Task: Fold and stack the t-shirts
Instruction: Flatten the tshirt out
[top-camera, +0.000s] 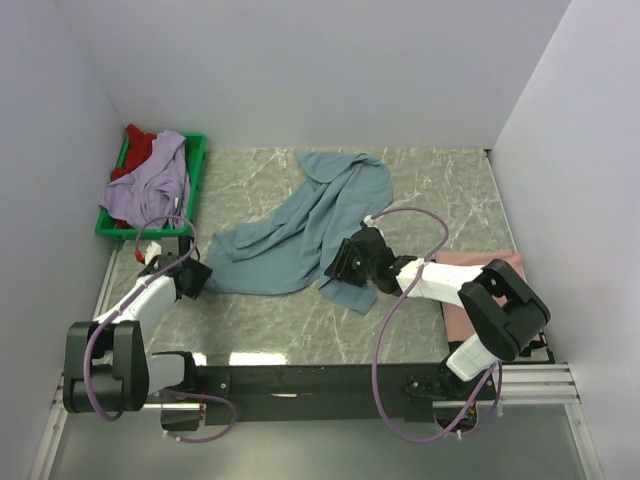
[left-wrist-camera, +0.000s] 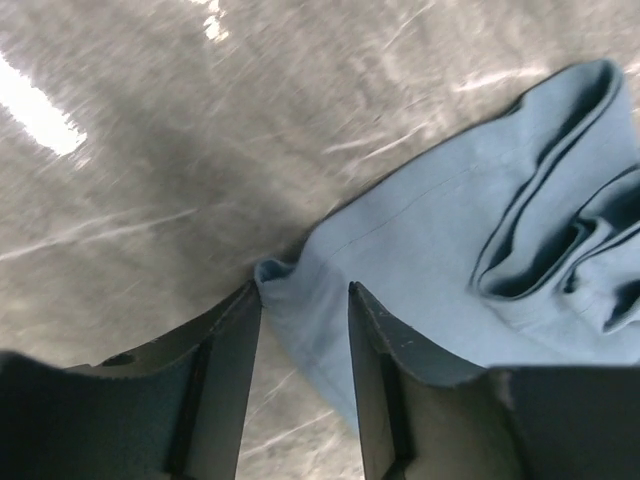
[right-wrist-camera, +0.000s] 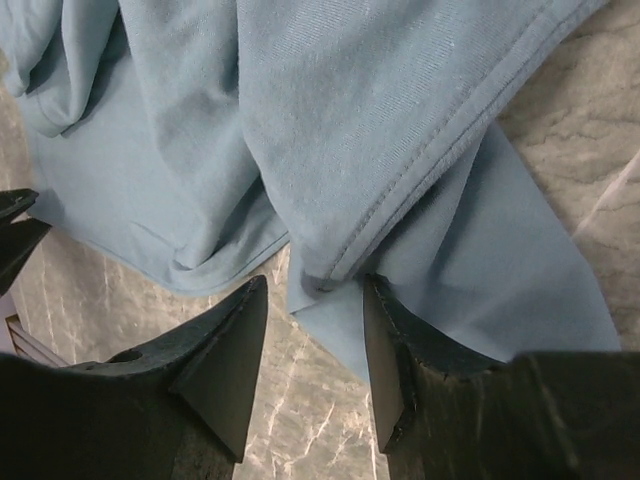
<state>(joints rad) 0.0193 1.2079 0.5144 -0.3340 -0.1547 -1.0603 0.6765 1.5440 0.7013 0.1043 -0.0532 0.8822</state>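
Left gripper (left-wrist-camera: 303, 295) and right gripper (right-wrist-camera: 315, 290), jaws spread, straddle hems of the grey-blue t-shirt (top-camera: 300, 235) crumpled in the middle of the table (top-camera: 300, 330); each should bite one corner squarely before drawing it flat.

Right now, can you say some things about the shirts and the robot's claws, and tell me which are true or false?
1. The grey-blue t-shirt lies crumpled on the marble table. True.
2. The green tray is empty. False: a lavender shirt and a red shirt lie in it.
3. The left claw is at a corner of the grey-blue t-shirt. True.
4. The salmon pink shirt is next to the tray. False: it lies on the right, under the right arm.
5. The right claw is shut tight. False: it is open around the hem.
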